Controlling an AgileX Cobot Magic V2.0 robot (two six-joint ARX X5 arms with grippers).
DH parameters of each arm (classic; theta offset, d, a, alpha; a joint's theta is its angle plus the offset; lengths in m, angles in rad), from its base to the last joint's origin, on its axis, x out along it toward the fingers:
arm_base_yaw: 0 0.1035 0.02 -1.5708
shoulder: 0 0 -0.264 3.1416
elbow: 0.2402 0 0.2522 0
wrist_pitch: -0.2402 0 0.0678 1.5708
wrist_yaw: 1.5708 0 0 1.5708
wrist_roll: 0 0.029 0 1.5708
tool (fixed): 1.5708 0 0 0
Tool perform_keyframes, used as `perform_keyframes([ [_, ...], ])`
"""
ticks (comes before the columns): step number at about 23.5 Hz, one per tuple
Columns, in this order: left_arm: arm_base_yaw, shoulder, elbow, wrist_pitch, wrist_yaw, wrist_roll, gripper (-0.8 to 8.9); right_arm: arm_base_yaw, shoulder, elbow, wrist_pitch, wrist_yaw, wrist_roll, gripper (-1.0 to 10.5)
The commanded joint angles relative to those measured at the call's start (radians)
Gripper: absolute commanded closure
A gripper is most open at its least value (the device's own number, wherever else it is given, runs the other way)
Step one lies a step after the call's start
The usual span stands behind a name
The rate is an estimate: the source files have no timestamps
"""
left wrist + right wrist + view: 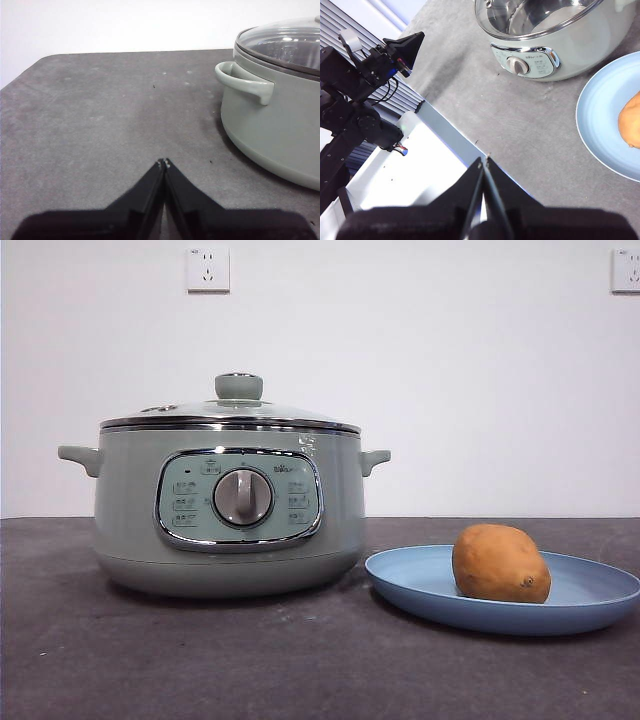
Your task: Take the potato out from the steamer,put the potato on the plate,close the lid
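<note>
The sage-green steamer [228, 510] stands on the dark table with its glass lid [232, 416] seated on the rim, green knob on top. To its right the light-blue plate [590, 595] holds the orange-brown potato [499, 563]. No arm shows in the front view. My left gripper [163, 163] is shut and empty, low over the table beside the steamer's [280, 125] side handle. My right gripper [483, 162] is shut and empty, high above the table's front edge, with the steamer [545, 35], the plate [600, 125] and the potato [631, 122] beyond it.
Two wall sockets [208, 269] sit on the white wall behind. In the right wrist view the left arm [365, 75] shows beside the table, with a white surface below the table's edge. Bare dark tabletop [100, 110] lies left of the steamer.
</note>
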State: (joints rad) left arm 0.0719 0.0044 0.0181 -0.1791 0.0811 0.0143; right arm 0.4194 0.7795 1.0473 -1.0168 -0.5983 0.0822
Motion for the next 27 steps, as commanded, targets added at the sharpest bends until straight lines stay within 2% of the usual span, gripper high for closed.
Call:
perform_keyframes([
  [1,0.003,-0.001,-0.015,-0.002,-0.003,-0.008,8.17,0.001,-0.002,0.002,0.005,0.003,-0.002,9.5],
  [3,0.003,-0.001,-0.015,-0.002,-0.003,-0.008,8.17,0.002,-0.002,0.002,0.005,0.003,-0.002,9.5],
  [6,0.003,-0.001,-0.015,-0.002,-0.003,-0.008,8.17,-0.040,-0.046,-0.004,0.072,0.062,-0.177,9.5],
  [8,0.003,-0.001,-0.015,-0.002,-0.003,-0.008,8.17,-0.107,-0.110,-0.047,0.202,0.053,-0.233,9.5],
  [11,0.003,-0.001,-0.015,-0.002,-0.003,-0.008,8.17,-0.230,-0.239,-0.197,0.425,0.058,-0.223,9.5],
  [13,0.003,-0.001,-0.015,-0.001,-0.003,-0.008,8.17,-0.302,-0.315,-0.325,0.579,0.072,-0.249,9.5],
  [17,0.003,-0.001,-0.015,-0.001,-0.003,-0.008,8.17,-0.354,-0.417,-0.513,0.780,0.081,-0.243,9.5],
  [20,0.003,-0.001,-0.015,-0.001,-0.003,-0.008,8.17,-0.370,-0.485,-0.633,0.877,0.090,-0.230,9.5],
  [22,0.003,-0.001,-0.015,-0.001,-0.003,-0.008,8.17,-0.375,-0.532,-0.710,0.919,0.129,-0.228,9.5],
  [27,0.003,-0.001,-0.015,-0.002,-0.003,-0.008,8.17,-0.374,-0.631,-0.846,0.940,0.196,-0.210,9.5],
])
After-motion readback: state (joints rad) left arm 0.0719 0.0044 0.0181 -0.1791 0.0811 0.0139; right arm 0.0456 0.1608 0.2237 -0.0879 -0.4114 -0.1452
